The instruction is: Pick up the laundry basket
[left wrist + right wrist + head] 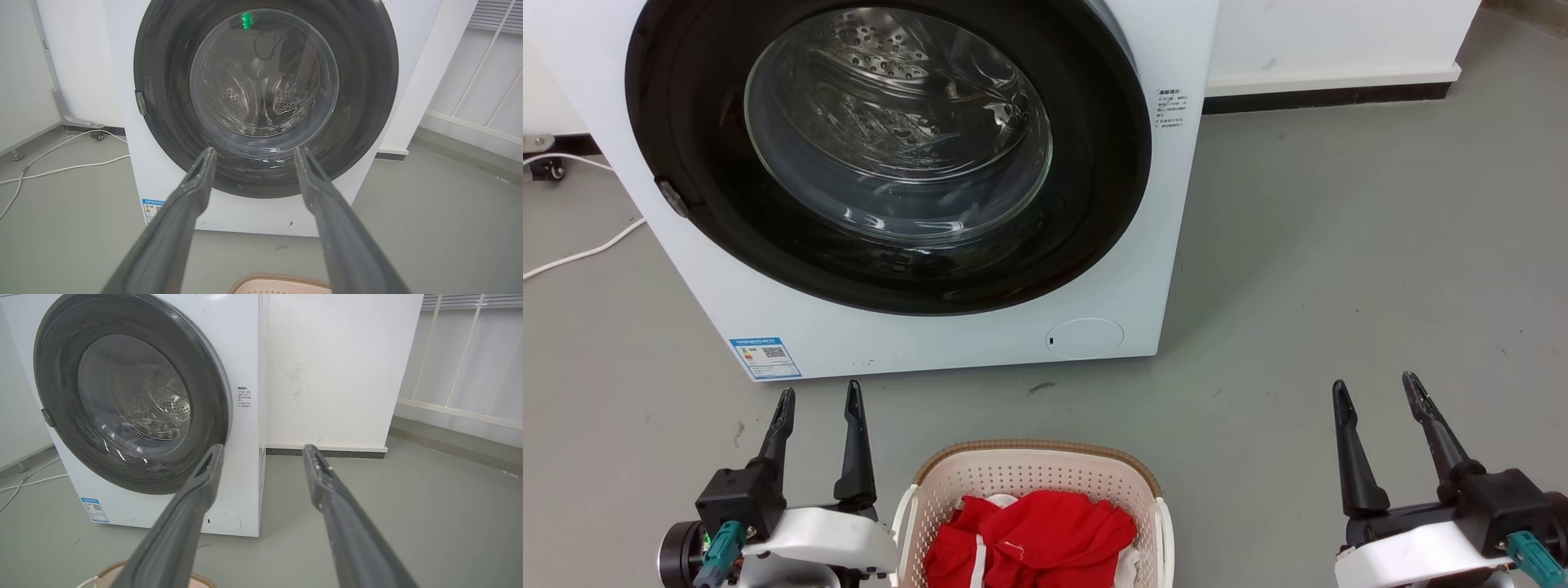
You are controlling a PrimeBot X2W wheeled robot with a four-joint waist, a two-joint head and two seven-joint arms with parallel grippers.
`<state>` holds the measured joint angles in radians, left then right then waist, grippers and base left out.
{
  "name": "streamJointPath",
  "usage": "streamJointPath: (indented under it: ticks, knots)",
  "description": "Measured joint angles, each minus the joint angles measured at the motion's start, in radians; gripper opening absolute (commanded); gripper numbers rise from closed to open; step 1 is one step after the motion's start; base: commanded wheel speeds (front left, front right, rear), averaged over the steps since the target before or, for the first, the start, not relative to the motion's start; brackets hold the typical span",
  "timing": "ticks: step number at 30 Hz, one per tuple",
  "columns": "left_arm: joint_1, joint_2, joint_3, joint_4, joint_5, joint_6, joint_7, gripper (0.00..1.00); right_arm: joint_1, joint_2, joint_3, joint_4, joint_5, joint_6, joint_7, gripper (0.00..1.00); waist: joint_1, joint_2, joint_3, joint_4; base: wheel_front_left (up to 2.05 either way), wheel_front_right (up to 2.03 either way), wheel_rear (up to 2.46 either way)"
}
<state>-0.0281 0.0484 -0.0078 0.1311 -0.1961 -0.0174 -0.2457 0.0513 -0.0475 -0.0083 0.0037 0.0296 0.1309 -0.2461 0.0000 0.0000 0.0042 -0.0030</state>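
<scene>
Head view: one laundry basket (1029, 478), red cloth (1045, 531) inside, stands on the floor (1339, 286) before one washing machine (915, 347), between the released left pincer (819, 394) and the released right pincer (1375, 385). Each wrist view: two spread fingers (184, 212), with the basket rim below.

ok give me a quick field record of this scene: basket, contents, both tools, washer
laundry basket: on the floor before the washing machine, not lifted
contents: red clothing with white fabric
left tool: open, empty, close beside basket's left side
right tool: open, empty, well off basket's right side
washing machine door: shut, drum looks empty
</scene>
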Motion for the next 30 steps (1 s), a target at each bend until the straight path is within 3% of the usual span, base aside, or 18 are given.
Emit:
streamJointPath:
  ticks: [10, 30]
  knots:
    - [0.004, 0.000, -0.006, -0.002, 0.062, 0.009, -0.014, 1.00, 0.009, 0.000, -0.002, -0.003, -0.034, 0.000, -0.015, 1.00, 0.0000, 0.0000, 0.001, 0.001, 0.00, 0.00, 0.00]
    - [0.007, 0.000, -0.004, 0.007, 0.064, 0.017, -0.015, 1.00, 0.010, 0.000, 0.000, 0.014, -0.008, 0.000, -0.017, 1.00, 0.0000, 0.0000, 0.002, 0.001, 0.00, 0.00, 0.00]
